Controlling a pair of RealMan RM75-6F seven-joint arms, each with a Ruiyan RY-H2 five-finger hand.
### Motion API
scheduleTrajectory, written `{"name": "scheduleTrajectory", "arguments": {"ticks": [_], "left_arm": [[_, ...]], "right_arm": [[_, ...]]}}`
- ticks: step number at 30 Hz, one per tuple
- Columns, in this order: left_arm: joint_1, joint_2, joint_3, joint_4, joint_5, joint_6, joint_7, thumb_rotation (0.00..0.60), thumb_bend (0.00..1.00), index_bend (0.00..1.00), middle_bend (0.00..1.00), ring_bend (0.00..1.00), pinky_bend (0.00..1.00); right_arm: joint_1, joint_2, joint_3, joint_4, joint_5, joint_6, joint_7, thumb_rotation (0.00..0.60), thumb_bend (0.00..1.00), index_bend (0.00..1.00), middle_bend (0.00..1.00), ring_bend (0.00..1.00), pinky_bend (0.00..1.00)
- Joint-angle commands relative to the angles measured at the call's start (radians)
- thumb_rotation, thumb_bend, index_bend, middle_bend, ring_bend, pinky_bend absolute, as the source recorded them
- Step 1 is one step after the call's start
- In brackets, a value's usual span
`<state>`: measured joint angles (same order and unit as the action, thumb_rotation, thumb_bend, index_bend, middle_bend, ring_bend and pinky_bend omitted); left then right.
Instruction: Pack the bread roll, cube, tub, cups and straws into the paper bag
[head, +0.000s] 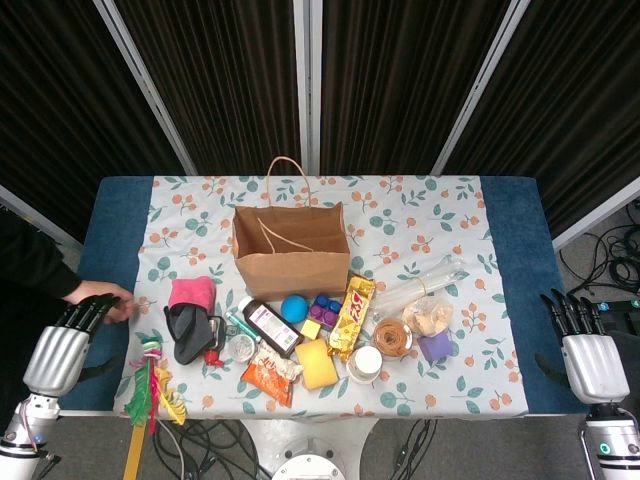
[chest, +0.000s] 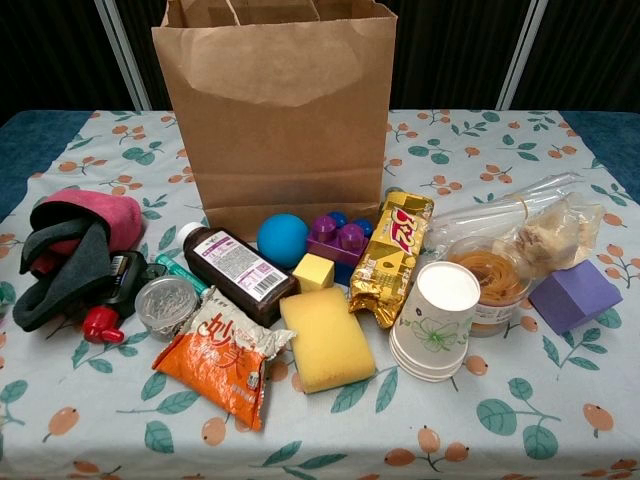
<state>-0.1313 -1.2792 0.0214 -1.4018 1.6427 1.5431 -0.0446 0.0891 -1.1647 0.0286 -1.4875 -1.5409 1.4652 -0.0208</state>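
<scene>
The brown paper bag (head: 290, 250) (chest: 275, 110) stands open and upright at mid-table. Right of it and nearer me lie the straws in a clear sleeve (head: 420, 285) (chest: 500, 213), the wrapped bread roll (head: 430, 315) (chest: 545, 240), the purple cube (head: 435, 347) (chest: 572, 297), the clear tub with brown contents (head: 392, 338) (chest: 490, 280) and the stacked paper cups (head: 364, 364) (chest: 435, 320). My left hand (head: 65, 340) hovers at the table's left edge, fingers straight, holding nothing. My right hand (head: 585, 345) is at the right edge, also holding nothing. Neither hand shows in the chest view.
In front of the bag lie a yellow sponge (chest: 325, 335), blue ball (chest: 282, 240), brown bottle (chest: 240, 270), gold snack bar (chest: 392, 258), orange packet (chest: 220, 365), purple bricks (chest: 340, 238) and pink and dark cloths (chest: 70, 245). A person's hand (head: 105, 297) rests by my left hand.
</scene>
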Motion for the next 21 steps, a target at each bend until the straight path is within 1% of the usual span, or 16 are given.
{"name": "scheduleTrajectory", "arguments": {"ticks": [1,7,9,11,13,14,16,19,21], "left_arm": [[0.000,0.005,-0.003,-0.010,-0.008,-0.006,-0.006,0.600,0.13,0.19,0.25,0.18,0.27],[-0.003,0.014,0.001,-0.020,0.010,0.000,-0.017,0.600,0.13,0.19,0.25,0.18,0.27],[-0.006,0.018,0.002,-0.019,0.016,0.000,-0.019,0.600,0.13,0.19,0.25,0.18,0.27],[-0.006,0.018,0.000,-0.018,0.015,0.000,-0.025,0.600,0.13,0.19,0.25,0.18,0.27],[-0.007,0.018,-0.001,-0.018,0.012,-0.001,-0.032,0.600,0.13,0.19,0.25,0.18,0.27],[-0.008,0.018,-0.002,-0.016,0.012,-0.002,-0.035,0.600,0.13,0.19,0.25,0.18,0.27],[-0.012,0.016,-0.003,-0.008,0.011,-0.008,-0.041,0.600,0.13,0.19,0.25,0.18,0.27],[-0.017,0.014,-0.007,-0.004,0.008,-0.014,-0.049,0.600,0.13,0.19,0.25,0.18,0.27],[-0.018,0.015,-0.008,-0.004,0.010,-0.012,-0.051,0.600,0.13,0.19,0.25,0.18,0.27]], "right_arm": [[0.001,0.003,0.000,-0.003,-0.008,0.006,-0.003,0.600,0.13,0.03,0.02,0.00,0.00],[0.012,0.025,0.023,-0.012,-0.004,0.014,-0.002,0.600,0.13,0.03,0.03,0.00,0.00],[0.027,0.031,0.043,-0.019,0.000,0.013,-0.013,0.600,0.13,0.06,0.06,0.00,0.00],[0.047,0.028,0.064,-0.025,0.006,0.005,-0.034,0.600,0.13,0.12,0.11,0.03,0.02],[0.079,0.022,0.081,-0.048,0.016,-0.032,-0.053,0.600,0.13,0.16,0.15,0.07,0.09],[0.094,0.019,0.087,-0.063,0.024,-0.054,-0.059,0.600,0.13,0.17,0.16,0.08,0.11],[0.132,0.013,0.099,-0.107,0.056,-0.122,-0.069,0.600,0.14,0.18,0.17,0.08,0.13],[0.177,0.003,0.110,-0.186,0.132,-0.230,-0.082,0.600,0.14,0.20,0.18,0.08,0.14],[0.199,-0.007,0.109,-0.220,0.166,-0.276,-0.115,0.600,0.14,0.20,0.18,0.08,0.15]]}}
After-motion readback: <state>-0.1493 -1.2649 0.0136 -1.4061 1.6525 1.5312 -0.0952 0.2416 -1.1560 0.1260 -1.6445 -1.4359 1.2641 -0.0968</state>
